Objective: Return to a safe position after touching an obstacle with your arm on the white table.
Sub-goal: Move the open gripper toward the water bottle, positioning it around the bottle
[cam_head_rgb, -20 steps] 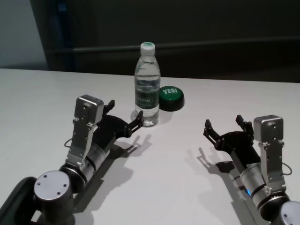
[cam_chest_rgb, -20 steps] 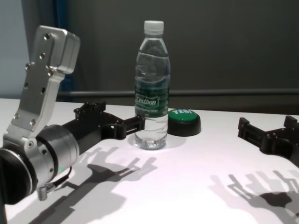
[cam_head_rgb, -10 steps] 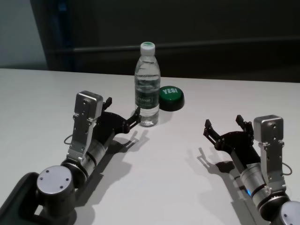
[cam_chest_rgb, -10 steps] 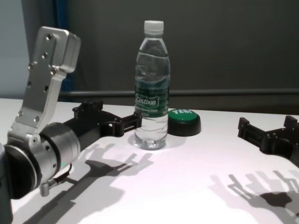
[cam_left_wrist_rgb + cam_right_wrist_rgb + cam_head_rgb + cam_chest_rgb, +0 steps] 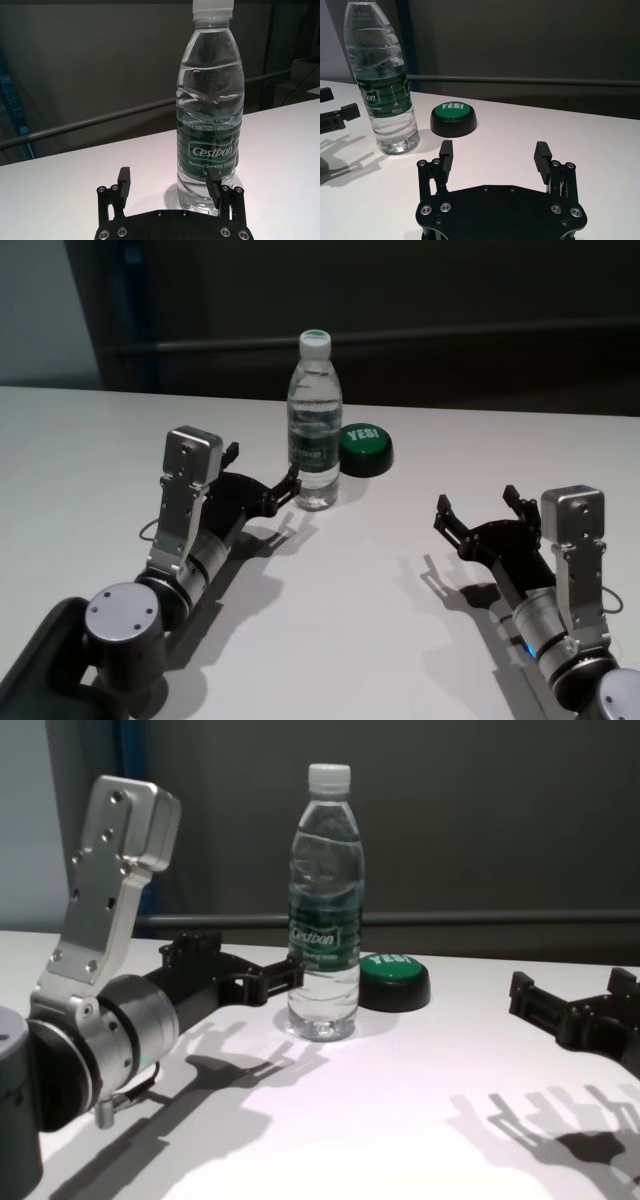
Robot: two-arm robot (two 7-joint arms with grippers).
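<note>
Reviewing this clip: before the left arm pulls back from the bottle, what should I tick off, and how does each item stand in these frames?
1. Water bottle upright on the white table: ok.
2. Left gripper open, fingers not closed around the bottle: ok.
3. Clear gap between its finger and the bottle: cannot tell; the tip sits at the bottle's side.
4. Green YES button out of the retreat path, beside the bottle on the far side from the left arm: ok.
5. Right gripper open, low over the table, apart from the bottle: ok.
6. Cap on the bottle: ok.
</note>
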